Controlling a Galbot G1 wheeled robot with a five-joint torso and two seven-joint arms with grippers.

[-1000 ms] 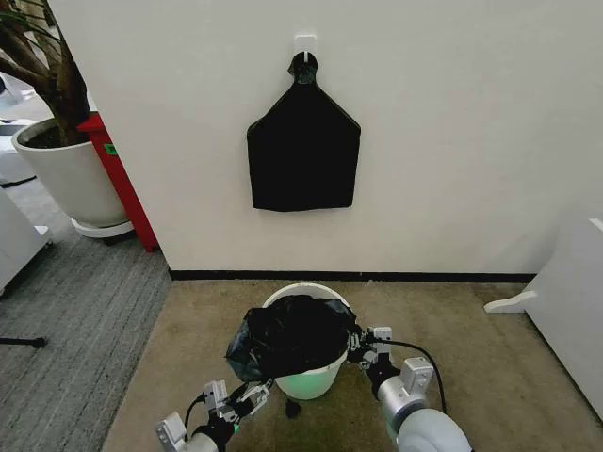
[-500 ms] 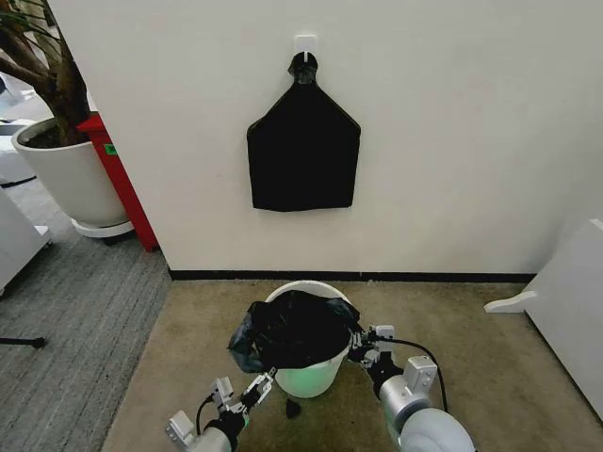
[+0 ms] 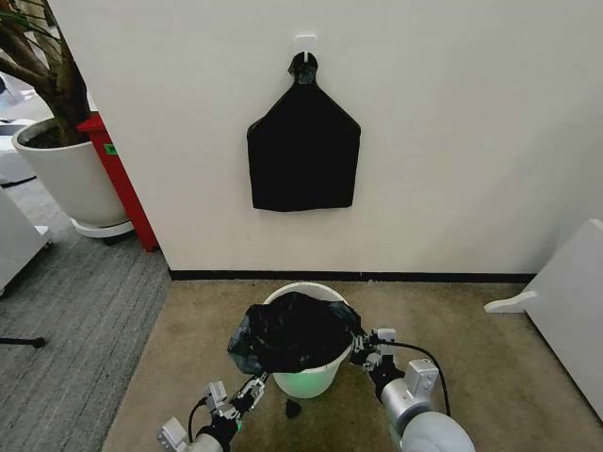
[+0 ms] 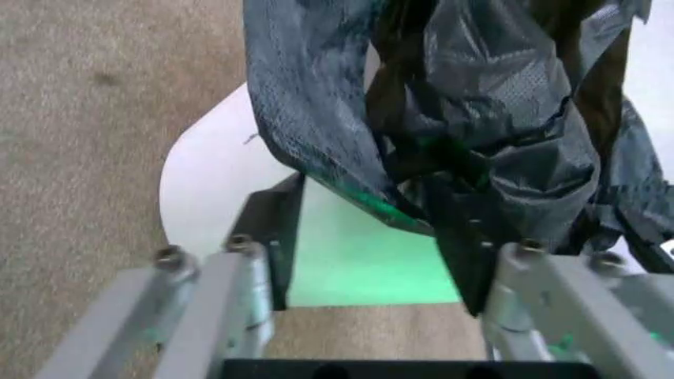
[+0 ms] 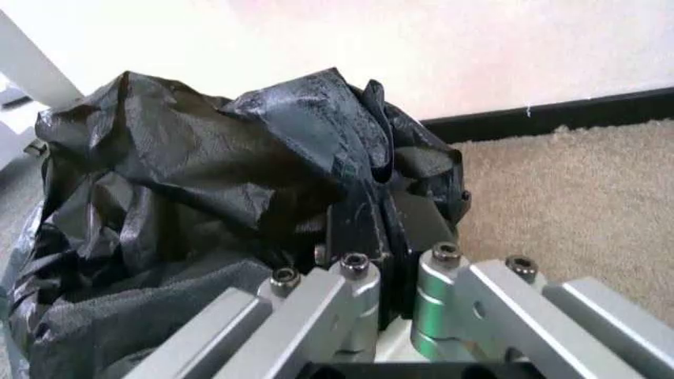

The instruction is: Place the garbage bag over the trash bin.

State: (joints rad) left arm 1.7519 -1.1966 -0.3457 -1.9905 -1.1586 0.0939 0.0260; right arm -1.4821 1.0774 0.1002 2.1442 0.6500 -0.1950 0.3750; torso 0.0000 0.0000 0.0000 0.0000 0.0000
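Trash bin (image 3: 303, 379): small pale white-green bucket standing on the tan carpet (image 3: 490, 367) just before the white wall (image 3: 452, 141); its far rim shows bare, its near side glows green.

Garbage bag (image 3: 294, 331): crumpled glossy black plastic, heaped over the bin's mouth and spilling past the rim on the robot's left and near sides. Seen close in the left wrist view (image 4: 474, 118) and the right wrist view (image 5: 189, 181).

Left gripper (image 3: 252, 388): low, just beside the bin's near-left side; fingers (image 4: 276, 237) spread apart, one on each side of a hanging fold of the bag, not closed on it.

Right gripper (image 3: 359, 349): at the bin's right rim; fingers (image 5: 356, 225) pressed together on the bag's edge.

Black rectangular bundle (image 3: 303, 155): flat, tapering to a knot, hung from a white wall hook (image 3: 304, 42) above the bin.

White plant pot (image 3: 66, 174): holds a tree, far left, beside a red panel (image 3: 118, 179).
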